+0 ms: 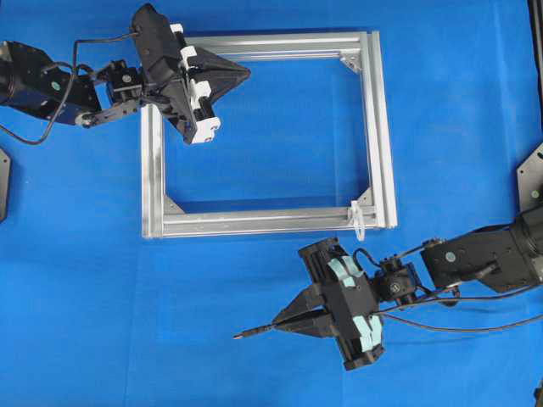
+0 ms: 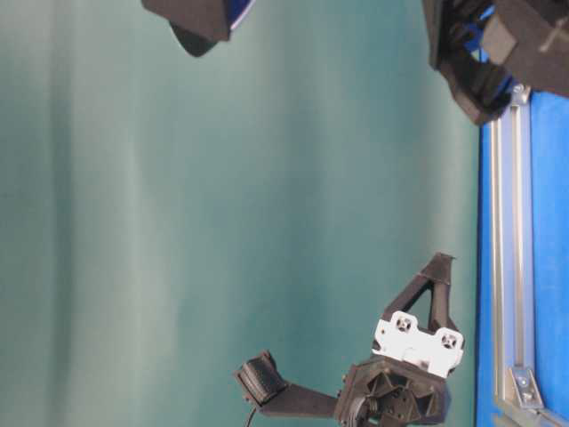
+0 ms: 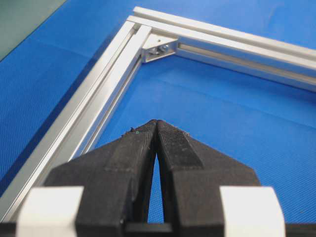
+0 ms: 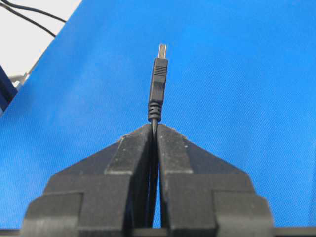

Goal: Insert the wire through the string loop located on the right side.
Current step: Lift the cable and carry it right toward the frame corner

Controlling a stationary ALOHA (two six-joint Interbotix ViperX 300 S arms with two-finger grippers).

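The wire's plug (image 4: 158, 84) sticks straight out past my right gripper (image 4: 154, 127), which is shut on the thin black cable just behind it. Overhead, that right gripper (image 1: 276, 325) hovers over the blue mat below the silver frame (image 1: 254, 223), with the plug (image 1: 249, 332) pointing left. The string loop (image 1: 358, 219) is a small white ring round the frame's near bar by its right corner, up and to the right of the plug. My left gripper (image 1: 246, 75) is shut and empty over the frame's top-left part; its tips (image 3: 156, 122) meet above the mat inside the frame.
A corner bracket (image 3: 160, 48) joins two frame bars ahead of the left gripper. Black arm cables (image 1: 475, 326) trail right from the right wrist. Blue mat (image 1: 102, 322) covers the table around the frame. In the table-level view, the left gripper (image 2: 440, 260) hangs beside the frame bar (image 2: 507, 222).
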